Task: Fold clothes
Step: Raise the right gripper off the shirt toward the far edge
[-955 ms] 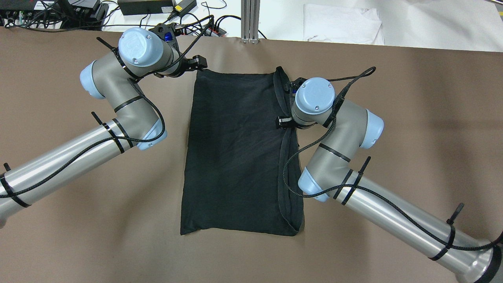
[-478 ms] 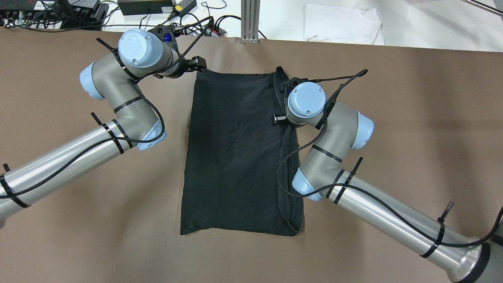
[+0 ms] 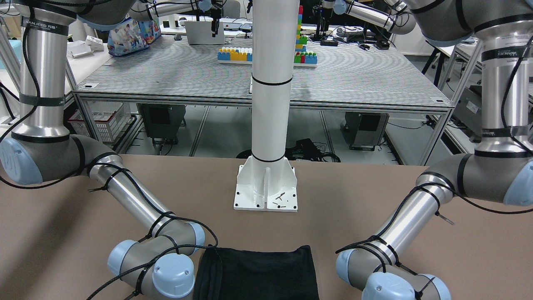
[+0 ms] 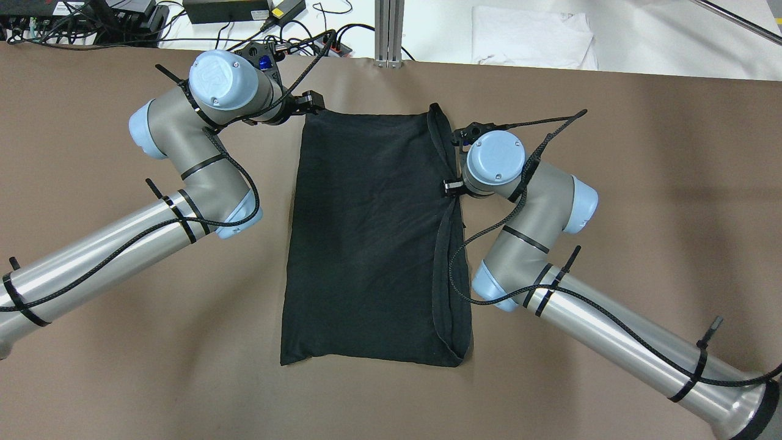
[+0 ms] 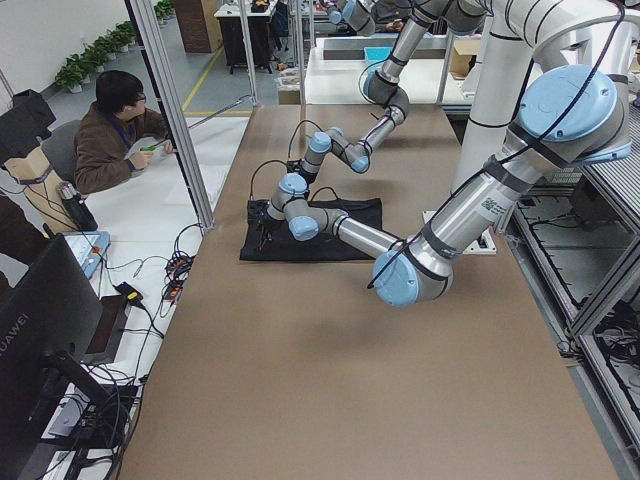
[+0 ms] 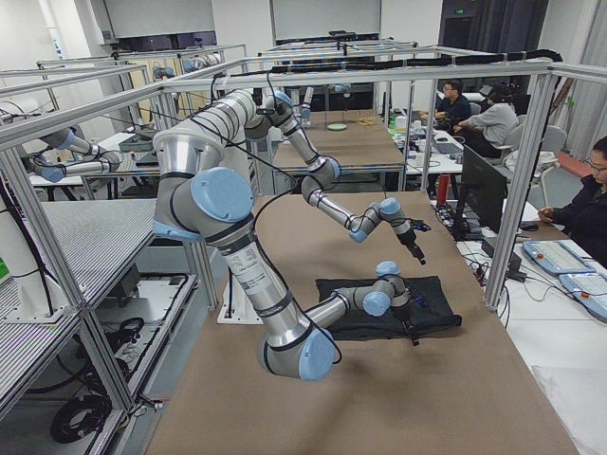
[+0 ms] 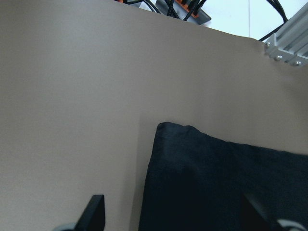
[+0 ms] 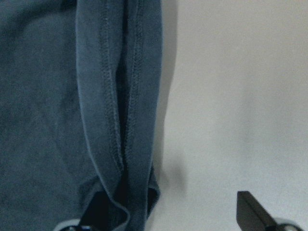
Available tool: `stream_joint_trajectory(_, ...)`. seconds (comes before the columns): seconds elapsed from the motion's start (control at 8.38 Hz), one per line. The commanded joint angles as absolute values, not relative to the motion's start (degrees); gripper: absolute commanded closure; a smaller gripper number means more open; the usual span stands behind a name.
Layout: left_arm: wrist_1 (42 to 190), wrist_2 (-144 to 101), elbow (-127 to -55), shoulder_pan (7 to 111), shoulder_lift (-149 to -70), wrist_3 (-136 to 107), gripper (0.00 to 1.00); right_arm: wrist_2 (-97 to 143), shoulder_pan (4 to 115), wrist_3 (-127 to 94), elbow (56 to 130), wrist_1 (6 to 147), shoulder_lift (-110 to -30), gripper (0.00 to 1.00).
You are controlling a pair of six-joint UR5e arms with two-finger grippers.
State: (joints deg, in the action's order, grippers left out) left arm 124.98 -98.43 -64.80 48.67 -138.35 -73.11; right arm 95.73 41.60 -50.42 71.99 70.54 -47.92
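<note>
The black garment (image 4: 366,232) lies flat on the brown table as a long folded rectangle, with a doubled hem along its right edge. My left gripper (image 4: 313,102) is at its far left corner. In the left wrist view the fingers (image 7: 95,211) stand open, and the garment's corner (image 7: 161,127) lies ahead of the gap between them. My right gripper (image 4: 451,185) is at the right hem, about a third of the way down. In the right wrist view it (image 8: 171,211) is open and straddles the hem (image 8: 120,120), holding nothing.
The white pillar's base plate (image 3: 265,189) stands on the robot's side of the table. Cables and power boxes (image 4: 226,9), an aluminium post (image 4: 388,30) and a white cloth (image 4: 531,36) lie past the far edge. An operator (image 5: 110,130) sits there.
My right wrist moved left over the garment's edge, then back right to the hem. My left wrist shifted slightly right, staying at the far left corner. The garment has not moved.
</note>
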Motion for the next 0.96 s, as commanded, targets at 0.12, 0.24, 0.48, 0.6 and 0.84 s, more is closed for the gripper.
stream_joint_trajectory(0.12, 125.1, -96.9, -65.0, 47.7, -138.8, -73.8, 0.0, 98.1, 43.1, -50.0, 72.9, 65.3, -52.7, 0.06)
stream_joint_trajectory(0.24, 125.2, -96.9, -65.0, 47.7, -138.6, -73.8, 0.0, 103.5, 45.5, -50.1, 73.9, 65.7, -52.6, 0.06)
stream_joint_trajectory(0.48, 125.4, -96.9, -65.0, 47.8, -138.4, -73.8, 0.0, 112.3, 49.1, -50.4, 77.0, 68.8, -52.1, 0.06)
stream_joint_trajectory(0.6, 125.4, -96.9, -65.0, 47.8, -138.4, -73.8, 0.0, 114.7, 50.0, -51.1, 79.9, 70.1, -52.1, 0.06)
stream_joint_trajectory(0.84, 125.4, -96.9, -65.0, 47.8, -138.3, -73.8, 0.0, 115.7, 49.1, -63.7, 85.7, 69.3, -52.6, 0.06)
